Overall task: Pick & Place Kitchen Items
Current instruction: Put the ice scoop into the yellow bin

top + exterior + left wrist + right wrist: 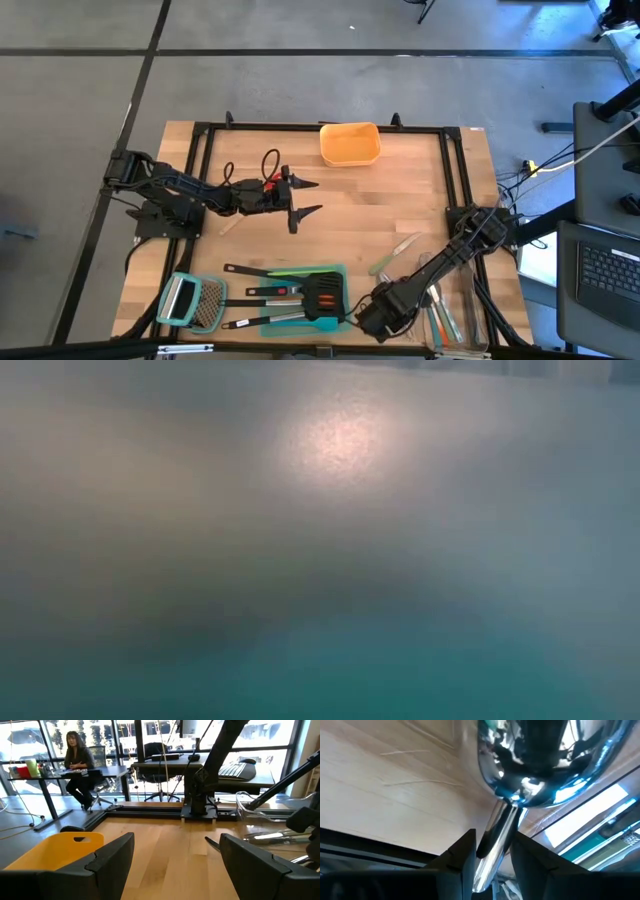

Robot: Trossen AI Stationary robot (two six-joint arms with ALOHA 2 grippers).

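My right gripper is low over the table's near edge, beside a teal tray. In the right wrist view its fingers are closing on a silver ladle with a round shiny bowl. In the high view the gripper hides the ladle. On the tray lie black turners, an orange-and-black turner and a green spatula. A green-handled knife lies on the wood. My left gripper hovers level at mid-table, open and with nothing between its fingers. My right gripper has the ladle's slim handle between its two fingers, just behind the bowl. The fingers slant down from above and lie across the handle. The bowl points away from the fingers over the wood; whether it rests there I cannot tell.
A grater with a light-blue handle lies at the near left. An orange container stands at the far edge. A clear container with utensils stands at the near right. Something teal and blurred blocks the low view. A person sits at a desk beyond the table.
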